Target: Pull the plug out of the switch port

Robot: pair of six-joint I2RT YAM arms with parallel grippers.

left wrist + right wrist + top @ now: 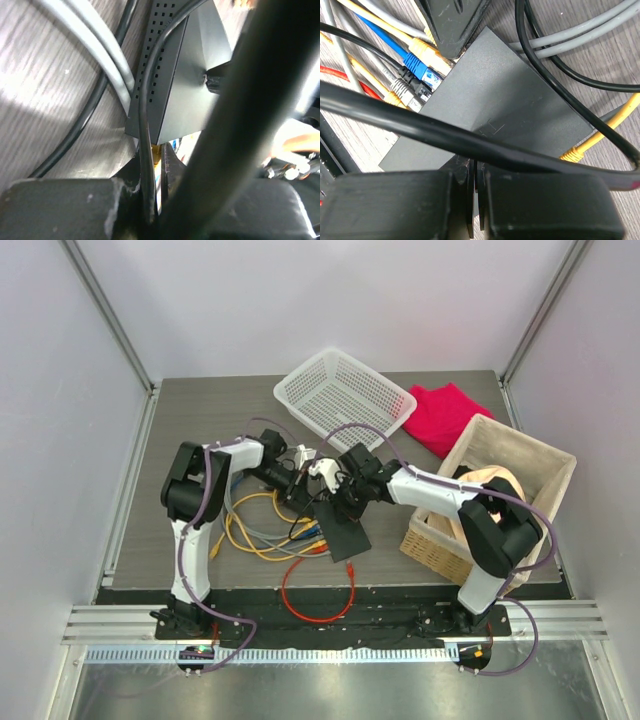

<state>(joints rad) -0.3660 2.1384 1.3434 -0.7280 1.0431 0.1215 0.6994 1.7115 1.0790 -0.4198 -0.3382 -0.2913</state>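
The grey wood-grain bench (200, 410) carries the switch (495, 105) at its middle among cables (580, 30), with our closed right fingers (535, 210) against its top. Our left fingers (452, 25) pinch the yellow plug (422, 50), and we should draw it straight out while bracing the switch.

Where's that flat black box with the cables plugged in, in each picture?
Top external: the switch sits just below the picture's centre.
Left wrist: the switch fills upper centre, seen from one corner.
Right wrist: the switch fills the middle.
Shared landmark: the yellow plug at its socket edge, low centre in left wrist; the same yellow plug is upper left in right wrist.
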